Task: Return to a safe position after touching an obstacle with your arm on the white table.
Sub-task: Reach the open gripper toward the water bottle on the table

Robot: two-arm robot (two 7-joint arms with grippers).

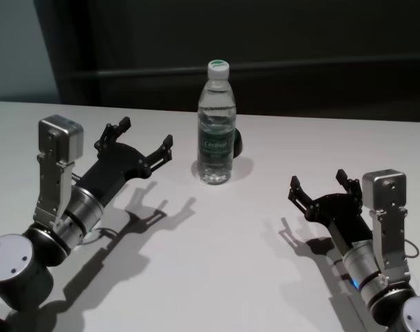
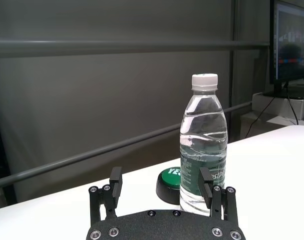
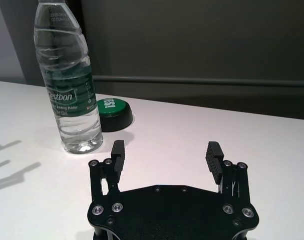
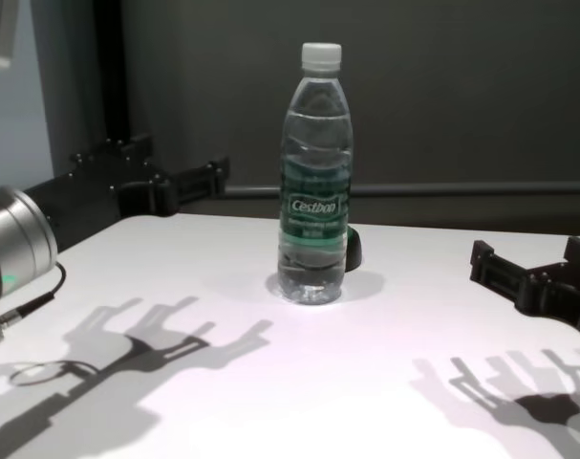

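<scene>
The obstacle, a clear water bottle [image 1: 216, 124] with a white cap and a green label, stands upright on the white table [image 1: 230, 270]. It also shows in the chest view [image 4: 314, 182], the left wrist view [image 2: 204, 150] and the right wrist view [image 3: 69, 85]. My left gripper [image 1: 146, 135] is open and empty, raised above the table a short way left of the bottle and apart from it. It also shows in the chest view [image 4: 189, 182]. My right gripper [image 1: 318, 181] is open and empty, low over the table's front right, well clear of the bottle.
A small green-and-black round button [image 1: 237, 142] sits on the table just behind the bottle, to its right; it shows in the right wrist view [image 3: 110, 112]. A dark wall with a horizontal rail [image 1: 320, 66] runs behind the table's far edge.
</scene>
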